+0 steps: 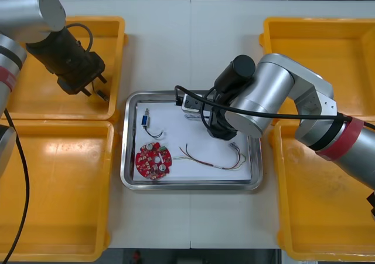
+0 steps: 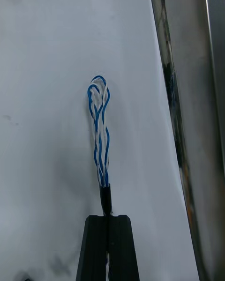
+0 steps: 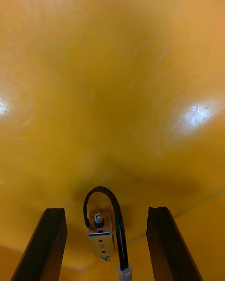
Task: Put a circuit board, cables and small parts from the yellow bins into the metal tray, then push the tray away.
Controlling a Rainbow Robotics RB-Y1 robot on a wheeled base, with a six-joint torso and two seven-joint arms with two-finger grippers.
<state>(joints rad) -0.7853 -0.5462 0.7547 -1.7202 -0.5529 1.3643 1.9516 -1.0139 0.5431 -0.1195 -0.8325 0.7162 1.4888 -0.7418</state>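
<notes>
Fingers [image 2: 96,243] of the right tool [image 2: 108,218] are pinching tight on the black end of the blue and white cable [image 2: 99,122]. The cable is sticking straight out from the fingertips. Its long side is running almost along the shiny wall of the metal tray [image 2: 187,122], and its looped end is pointing away from the tool. It is hanging low over the white inside of the tray. I cannot tell if it is touching yet.

From above, the right tool [image 1: 220,129] is reaching into the tray [image 1: 130,182] at about 2 o'clock from the tray's middle. The arm is hiding the cable there, so I cannot tell which clock hour it is pointing to.

Other things are already lying in the tray. The round red circuit board [image 1: 153,160] is sitting at about 8 o'clock. The red and yellow cable [image 1: 214,158] is lying at about 4 o'clock, stretching roughly from 9 to 3. A small blue part [image 1: 145,120] is sitting at about 10 o'clock.

The left tool [image 1: 96,91] is hovering over the far yellow bin [image 1: 117,26] on the left, at about 10 o'clock on the table. Its fingers [image 3: 47,243] are standing wide apart, holding nothing. A small metal part [image 3: 100,236] with a black cable [image 3: 117,215] looping over it is lying between them on the bin floor.

So most of the job is looking done. I think the blue and white cable is waiting to be let go, the small metal part is waiting to be picked up, and the tray is waiting to be pushed away.
</notes>
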